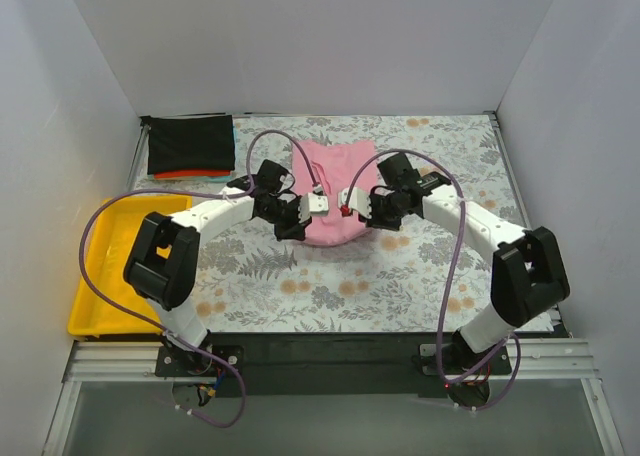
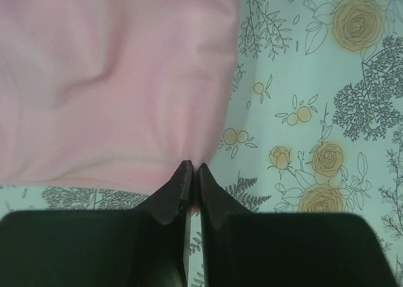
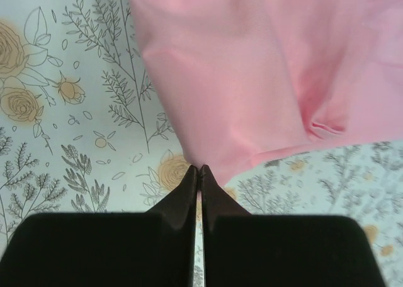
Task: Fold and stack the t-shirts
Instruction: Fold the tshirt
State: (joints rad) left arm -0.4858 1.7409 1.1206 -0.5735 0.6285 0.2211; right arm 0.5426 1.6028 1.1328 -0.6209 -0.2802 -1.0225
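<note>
The light pink t-shirt (image 1: 335, 181) lies in the middle of the floral cloth, between my two arms. My left gripper (image 1: 300, 216) is shut on its near left corner; in the left wrist view the pink cloth (image 2: 113, 79) runs into the closed fingertips of that gripper (image 2: 192, 167). My right gripper (image 1: 362, 212) is shut on the near right corner; the pink cloth (image 3: 264, 73) is pinched at this gripper's tips (image 3: 200, 168). The black t-shirt (image 1: 190, 144) lies folded at the back left, on top of an orange-red one (image 1: 185, 175) whose edge shows.
A yellow plastic tray (image 1: 88, 306) sits at the left edge of the table. The grey-and-orange floral table cloth (image 1: 400, 276) covers the surface. White walls enclose the back and both sides.
</note>
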